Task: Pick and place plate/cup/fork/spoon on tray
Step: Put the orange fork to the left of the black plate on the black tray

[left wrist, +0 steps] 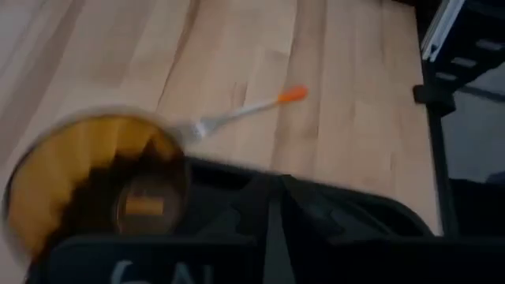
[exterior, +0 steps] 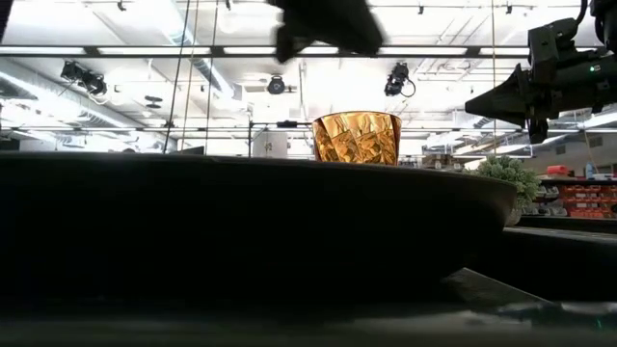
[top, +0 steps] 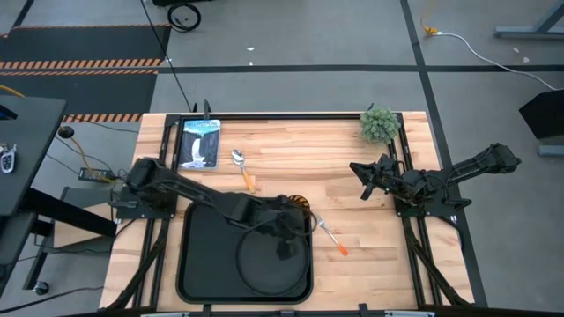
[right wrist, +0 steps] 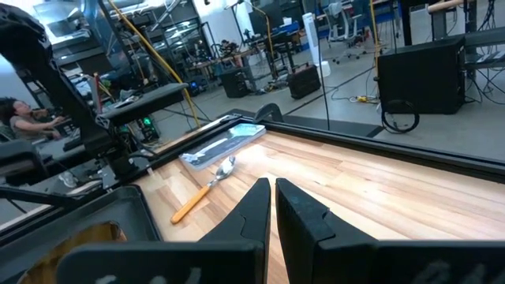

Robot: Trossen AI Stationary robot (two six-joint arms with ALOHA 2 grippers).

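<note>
Amber cup (top: 298,208) stands in the tray's (top: 198,264) far right corner, directly beside the left gripper (top: 289,231), whose finger state I cannot tell, while the closed right gripper (top: 364,179) waits well apart.

left arm (top: 220,201) stretched inward, right gripper (right wrist: 271,207) raised with fingers together.

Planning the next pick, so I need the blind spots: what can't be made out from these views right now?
- High view: the left arm covers most of the cup, so whether it stands on the tray or beside it is unclear.
- Low view: a dark rim up close hides the cup's base, the fork and the spoon.
- Left wrist view: blur smears the fork's tines.
</note>
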